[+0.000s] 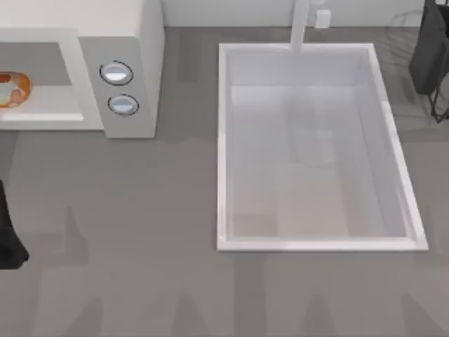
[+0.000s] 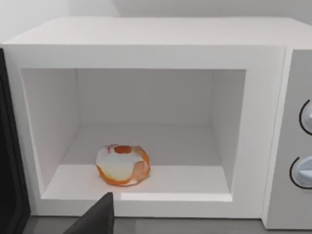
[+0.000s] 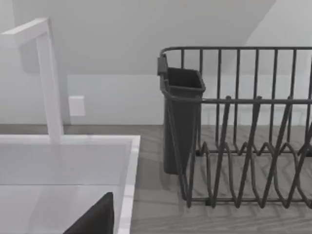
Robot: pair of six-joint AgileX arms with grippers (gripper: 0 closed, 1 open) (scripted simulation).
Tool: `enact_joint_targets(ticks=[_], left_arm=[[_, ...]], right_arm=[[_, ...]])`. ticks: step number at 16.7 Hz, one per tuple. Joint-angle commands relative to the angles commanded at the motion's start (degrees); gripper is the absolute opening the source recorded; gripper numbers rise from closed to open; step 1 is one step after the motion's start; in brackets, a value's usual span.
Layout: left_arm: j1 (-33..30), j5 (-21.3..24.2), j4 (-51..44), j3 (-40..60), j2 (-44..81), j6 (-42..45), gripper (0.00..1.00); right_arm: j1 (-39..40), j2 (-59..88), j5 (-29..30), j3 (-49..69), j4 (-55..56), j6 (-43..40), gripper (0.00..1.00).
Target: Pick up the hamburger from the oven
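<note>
Left arm (image 1: 8, 235): it is sitting at the table's left edge as a dark shape cut off by the picture's border, just in front of the oven, likely lined up for a reach into the cavity.
Left gripper (image 2: 95, 218): one dark finger tip is poking into the left wrist view below the oven's front lip; whether the pincer is wide or narrow I cannot tell.
Hamburger (image 2: 122, 165): it is lying on the oven floor near the front opening, toward the cavity's left half and apart from the walls; from above a large part is showing at the border.
Oven (image 1: 116, 42): it is standing at the table's far left, cavity open to the front, two knobs (image 1: 117, 73) on its right panel; its left part is being cut off.
Sink (image 1: 221, 140): the white basin is lying right of the oven, well apart.
Dish rack (image 3: 243, 146): it is standing beside the sink's right side.
Right gripper (image 3: 95, 218): one dark finger tip is peeking in near the sink; I cannot tell its opening, and the arm seems idle.
</note>
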Motion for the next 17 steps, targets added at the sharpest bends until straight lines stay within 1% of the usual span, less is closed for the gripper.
enact_joint_targets(ticks=[9,11,14,17], left_arm=[[0.0,0.0,0.0,0.0,0.0,0.0,1.0],[0.2,0.2,1.0,0.9,1.7,0.1,1.0],[0.8,0.9,4.7,4.4,8.8,0.4,1.0],[1.8,2.1,10.7,10.0,21.2,0.8,1.0]], right_arm=[[0.0,0.0,0.0,0.0,0.0,0.0,1.0],[0.0,0.0,0.0,0.0,0.0,0.0,1.0],[0.0,0.0,0.0,0.0,0.0,0.0,1.0],[0.0,0.0,0.0,0.0,0.0,0.0,1.0]])
